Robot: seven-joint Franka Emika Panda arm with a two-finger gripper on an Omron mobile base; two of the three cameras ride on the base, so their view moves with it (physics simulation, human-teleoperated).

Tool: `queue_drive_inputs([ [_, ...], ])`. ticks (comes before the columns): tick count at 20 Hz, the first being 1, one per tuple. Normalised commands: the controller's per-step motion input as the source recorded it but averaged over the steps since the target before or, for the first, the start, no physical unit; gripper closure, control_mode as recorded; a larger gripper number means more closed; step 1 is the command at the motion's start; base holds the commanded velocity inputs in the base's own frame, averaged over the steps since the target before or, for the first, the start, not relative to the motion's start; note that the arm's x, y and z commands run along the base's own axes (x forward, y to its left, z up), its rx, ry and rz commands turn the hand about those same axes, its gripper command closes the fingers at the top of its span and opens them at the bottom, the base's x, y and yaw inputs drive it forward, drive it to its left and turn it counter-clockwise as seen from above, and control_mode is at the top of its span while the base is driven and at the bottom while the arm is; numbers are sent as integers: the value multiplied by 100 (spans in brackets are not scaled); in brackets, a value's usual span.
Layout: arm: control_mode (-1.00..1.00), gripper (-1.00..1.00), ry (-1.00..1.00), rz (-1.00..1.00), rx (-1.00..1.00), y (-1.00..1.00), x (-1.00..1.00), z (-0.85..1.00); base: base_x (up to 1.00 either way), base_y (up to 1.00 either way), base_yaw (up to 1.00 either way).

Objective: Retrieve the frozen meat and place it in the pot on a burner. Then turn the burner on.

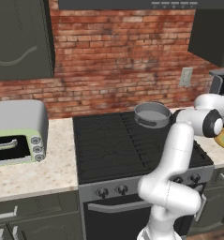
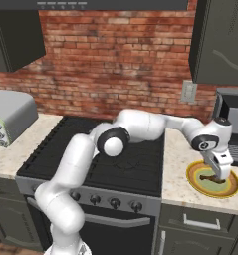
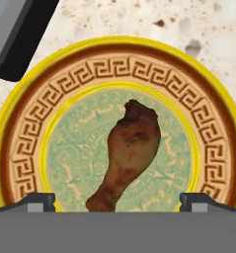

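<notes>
The frozen meat [image 3: 129,153], a brown drumstick-shaped lump, lies in the middle of a yellow-green patterned plate [image 3: 114,54] on the counter right of the stove. My gripper [image 3: 117,200] hangs open just above it, one fingertip [image 3: 33,200] on each side of its narrow end, nothing held. From the right base view, the gripper [image 2: 219,172] points down over the plate [image 2: 195,177] and the meat [image 2: 208,178]. The grey pot [image 1: 152,115] stands empty on the back right burner [image 1: 142,130] of the dark cooktop [image 1: 113,140].
A microwave [image 2: 234,124] stands just behind the plate, its dark corner [image 3: 16,34] close to the hand. Round knobs [image 1: 102,191] line the stove front. A toaster oven [image 1: 17,133] sits on the left counter. My arm reaches across the cooktop.
</notes>
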Motion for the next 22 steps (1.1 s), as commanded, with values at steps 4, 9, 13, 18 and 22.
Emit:
queue_drive_inputs([
  [4,-100,-100,0,4,0,0,21,-28,0,0,0],
  [9,-100,-100,5,1,0,0,4,-40,0,0,0],
  [13,-100,-100,9,0,0,0,0,-32,0,0,0],
  [18,-100,-100,4,0,1,0,0,-23,0,0,0],
  [22,-100,-100,0,-1,3,0,0,-22,0,0,0],
])
